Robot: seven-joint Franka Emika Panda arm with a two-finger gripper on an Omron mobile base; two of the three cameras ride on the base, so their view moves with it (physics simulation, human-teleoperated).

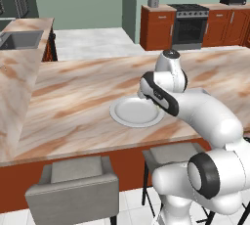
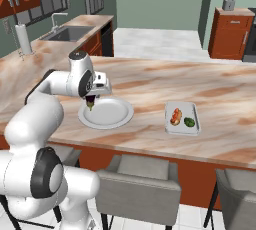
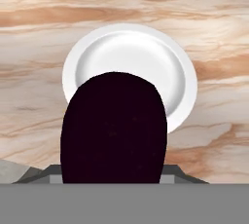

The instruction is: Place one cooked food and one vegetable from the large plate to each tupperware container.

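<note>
A white robot arm with dark joints reaches over a long marbled tan-and-cream surface (image 2: pixel 150 89) in a rendered kitchen. Its claw (image 2: pixel 91 105) hangs just above the near left part of the round, flat white dinner plate with a wide pale-grey rim (image 2: pixel 111 116). The claw is closed on a dark purple, rounded vegetable, likely an eggplant (image 2: pixel 91 104), which pokes out below the hand. In the hand view this eggplant (image 3: pixel 114 128) appears as a large, almost black, dome-shaped mass directly in front of the camera, hiding the finger tips, with the plate (image 3: pixel 177 72) lying beneath and beyond it. The visible part of the plate is bare.

Well off to the claw's right on the same surface sits a shallow pale grey-white rectangular tupperware tray with rounded corners (image 2: pixel 192 126). Inside it lie a reddish-orange piece of cooked food (image 2: pixel 175 116) and, just beside that, a small dark green vegetable (image 2: pixel 189 122).

In the left base view the arm's wrist covers the claw, and the plate (image 1: pixel 129 114) shows just in front of it. Grey padded stools (image 1: pixel 73 185) stand below the near edge of the surface. Farther beyond the claw are a sink (image 2: pixel 67 33) and red-brown cabinets (image 1: pixel 157 26) with a stove (image 1: pixel 189 26).
</note>
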